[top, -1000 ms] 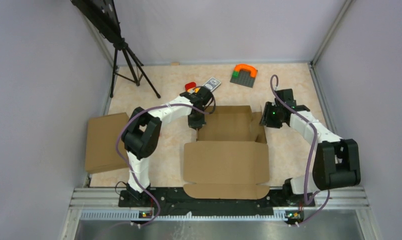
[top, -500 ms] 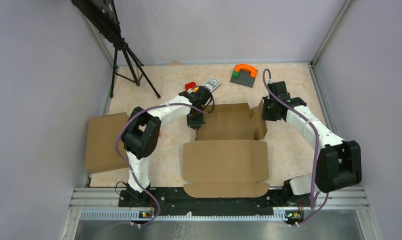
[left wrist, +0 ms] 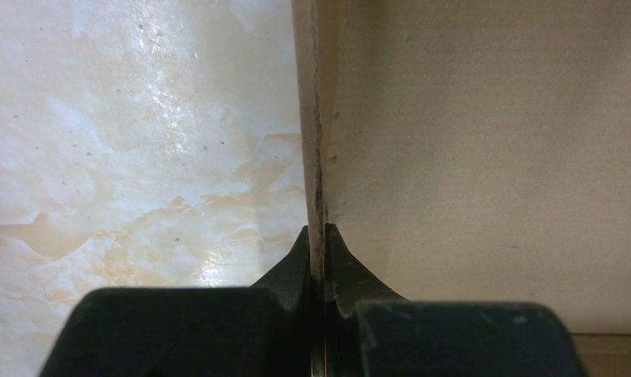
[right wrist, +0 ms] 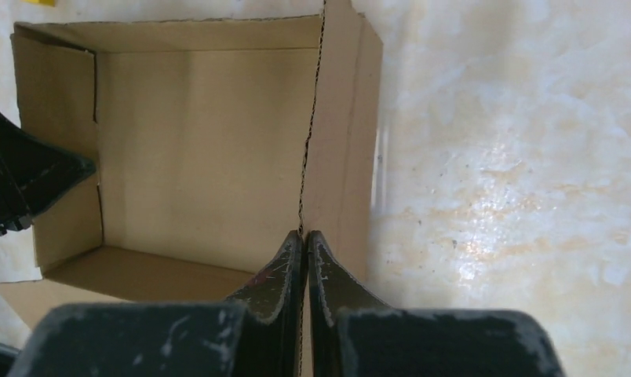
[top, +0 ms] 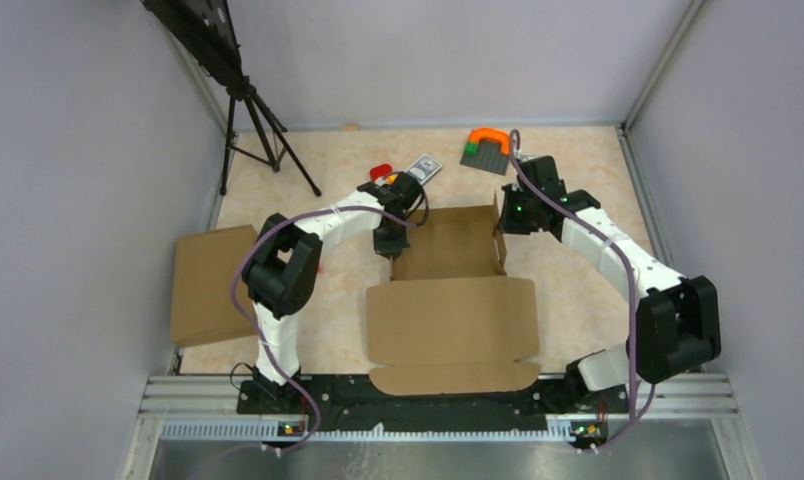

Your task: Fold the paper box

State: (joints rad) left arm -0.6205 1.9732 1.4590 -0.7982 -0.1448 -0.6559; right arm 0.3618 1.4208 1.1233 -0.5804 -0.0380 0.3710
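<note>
A brown paper box [top: 448,250] lies mid-table, its tray part at the back and its big lid flap [top: 451,320] spread flat toward the arms. My left gripper [top: 391,240] is shut on the box's left side wall [left wrist: 316,141], which stands upright between the fingers [left wrist: 297,263]. My right gripper [top: 502,215] is shut on the right side wall [right wrist: 328,118], raised upright; the fingers [right wrist: 285,271] pinch its top edge. The box's inside [right wrist: 195,149] shows in the right wrist view, with the left gripper [right wrist: 18,181] at its far side.
A second flat cardboard sheet [top: 210,283] lies at the left edge. At the back are a grey baseplate with an orange arch [top: 488,148], a small card [top: 424,167] and a red object [top: 380,171]. A black tripod [top: 248,110] stands back left.
My right gripper moved left and toward the back, swinging the box's right side wall from splayed outward to upright. The left gripper kept its hold and stayed put.
</note>
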